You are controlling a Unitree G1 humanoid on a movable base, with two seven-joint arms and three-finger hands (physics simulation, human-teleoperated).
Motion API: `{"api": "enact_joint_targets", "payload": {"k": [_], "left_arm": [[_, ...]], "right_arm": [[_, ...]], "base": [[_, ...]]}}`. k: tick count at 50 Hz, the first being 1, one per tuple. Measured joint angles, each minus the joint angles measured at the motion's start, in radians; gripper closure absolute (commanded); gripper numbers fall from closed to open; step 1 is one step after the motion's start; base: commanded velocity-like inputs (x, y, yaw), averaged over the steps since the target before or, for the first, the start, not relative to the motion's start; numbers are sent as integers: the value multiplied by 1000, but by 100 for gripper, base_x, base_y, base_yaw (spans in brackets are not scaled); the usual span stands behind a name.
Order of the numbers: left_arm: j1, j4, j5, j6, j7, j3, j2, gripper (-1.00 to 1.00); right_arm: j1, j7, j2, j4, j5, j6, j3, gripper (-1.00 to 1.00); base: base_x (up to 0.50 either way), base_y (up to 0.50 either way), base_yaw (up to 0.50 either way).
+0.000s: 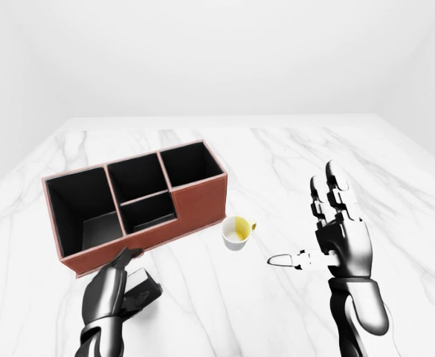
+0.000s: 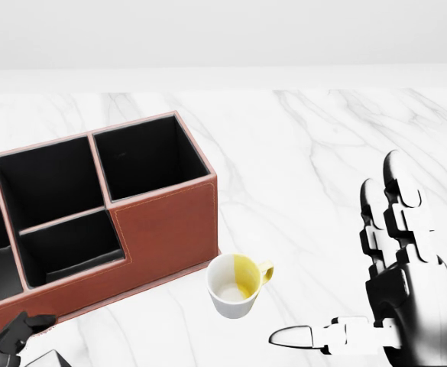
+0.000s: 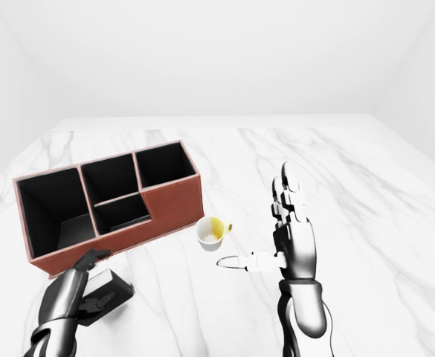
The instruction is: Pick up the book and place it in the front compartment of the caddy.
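Left robot hand (image 1: 113, 286) is curling loosely over the dark flat book (image 1: 144, 286) at the red-brown leather caddy's (image 1: 199, 203) seven o'clock, not yet gripping or lifting it.

The left hand (image 1: 113, 286) covers much of the dark book (image 1: 144, 288), so its fingers' grip cannot be judged.

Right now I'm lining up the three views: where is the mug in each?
Left-eye view: mug, just right of centre, off the caddy's right end.
Head view: bottom centre, handle pointing right.
Right-eye view: centre, left of the right hand.
Shared landmark: the caddy's tall red-brown right end.
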Motion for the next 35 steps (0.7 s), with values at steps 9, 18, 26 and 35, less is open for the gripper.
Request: {"api": "enact_joint_targets", "payload": {"k": [9, 18, 26, 35], "left_arm": [[1, 1, 18, 0, -18, -7, 16, 95], [3, 4, 33, 0, -4, -16, 18, 98], [-1, 4, 33, 0, -15, -13, 18, 98], [-13, -40, 39, 0, -77, -4, 13, 98]], "right_arm": [[5, -3, 1, -13, 2, 0, 1, -99], [12, -5, 1, -27, 4, 0, 3, -98], [13, -5, 1, -29, 4, 0, 4, -98], [12, -7, 0, -23, 0, 0, 10, -98]], "base": [[0, 0, 0], [0, 0, 0], [0, 0, 0], [0, 0, 0]]}}
